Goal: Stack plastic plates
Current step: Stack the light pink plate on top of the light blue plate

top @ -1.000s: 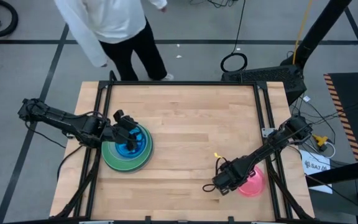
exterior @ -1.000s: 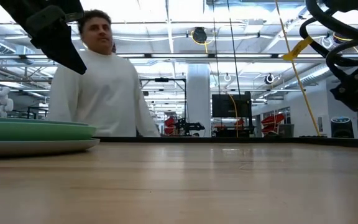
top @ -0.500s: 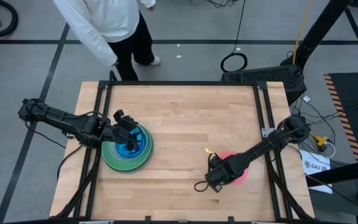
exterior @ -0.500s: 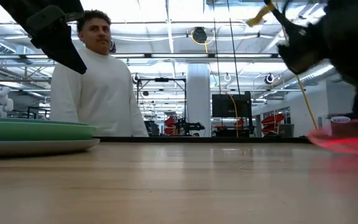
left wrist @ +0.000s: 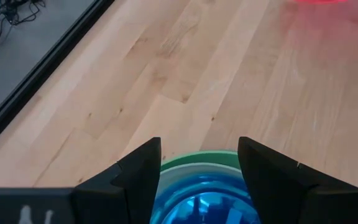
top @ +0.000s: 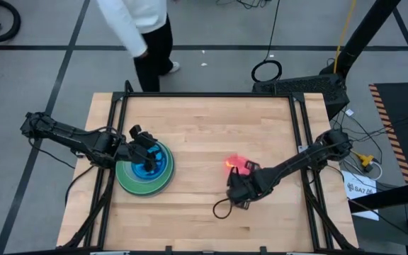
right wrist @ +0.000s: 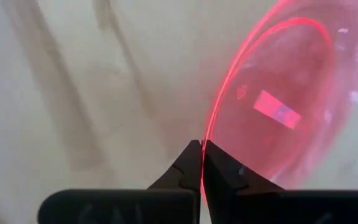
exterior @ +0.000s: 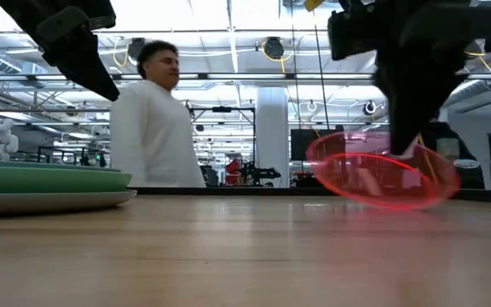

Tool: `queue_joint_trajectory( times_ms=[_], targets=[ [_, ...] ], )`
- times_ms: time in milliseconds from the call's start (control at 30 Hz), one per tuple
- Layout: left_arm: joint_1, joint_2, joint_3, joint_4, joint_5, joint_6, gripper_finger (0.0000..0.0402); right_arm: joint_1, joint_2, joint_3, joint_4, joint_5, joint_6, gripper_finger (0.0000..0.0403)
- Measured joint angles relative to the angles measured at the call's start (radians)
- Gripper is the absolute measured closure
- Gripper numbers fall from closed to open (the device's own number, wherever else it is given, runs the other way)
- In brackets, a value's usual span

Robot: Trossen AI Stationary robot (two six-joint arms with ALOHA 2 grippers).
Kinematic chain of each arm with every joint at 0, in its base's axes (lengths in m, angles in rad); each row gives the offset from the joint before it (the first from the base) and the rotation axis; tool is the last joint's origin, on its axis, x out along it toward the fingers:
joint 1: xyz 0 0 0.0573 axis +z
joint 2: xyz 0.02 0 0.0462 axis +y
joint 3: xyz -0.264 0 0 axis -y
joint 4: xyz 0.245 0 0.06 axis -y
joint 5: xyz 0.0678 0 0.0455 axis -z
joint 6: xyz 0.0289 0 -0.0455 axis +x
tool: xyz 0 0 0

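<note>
A stack of plates [top: 134, 183] rests on the table's left part: a large grey one at the bottom, green ones above it, blue and cyan on top [left wrist: 197, 200]. In the low view the stack [exterior: 49, 186] shows edge-on. My left gripper [top: 149, 157] hovers open just above the stack, with its fingers [left wrist: 143, 171] on either side of the blue plate and apart from it. My right gripper [top: 236, 177] is over the table's middle right, shut on a translucent pink plate [exterior: 382, 179]. The other plates are hidden or out of view. My right gripper pinches the pink plate's rim [right wrist: 206, 138] between its two fingers. The fingers reach down from above. The plate is lifted clear of the table and hangs tilted, with its near side higher than its far side.
A person [top: 139, 28] walks beyond the table's far edge. Bare wood [top: 204, 142] lies between the stack and my right gripper. Black frame rails [top: 299, 127] run along the table's sides. A dark cable loop [top: 222, 210] hangs beside my right arm.
My right gripper has carried the pink plate from the table's right edge toward the left and somewhat toward the far edge. The plate has gone from lying low to lifted clear and tilted. The person has stepped to the right behind the table.
</note>
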Motion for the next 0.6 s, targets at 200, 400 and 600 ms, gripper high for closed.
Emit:
queue_joint_trajectory(
  times_ms=[200,400,600],
  targets=[
    [0.0,0.0,0.0,0.001,-0.005,0.004,0.0181,-0.001,0.0,0.0,0.071,0.208,-0.804,0.0402],
    [0.0,0.0,0.0,0.012,-0.069,0.014,0.0182,-0.054,0.0,0.0,0.36,0.343,-1.427,0.0402],
    [0.0,-0.008,0.024,0.02,-0.14,0.072,0.0182,-0.151,0.0,0.0,0.566,0.341,-1.792,0.0402]
  ],
)
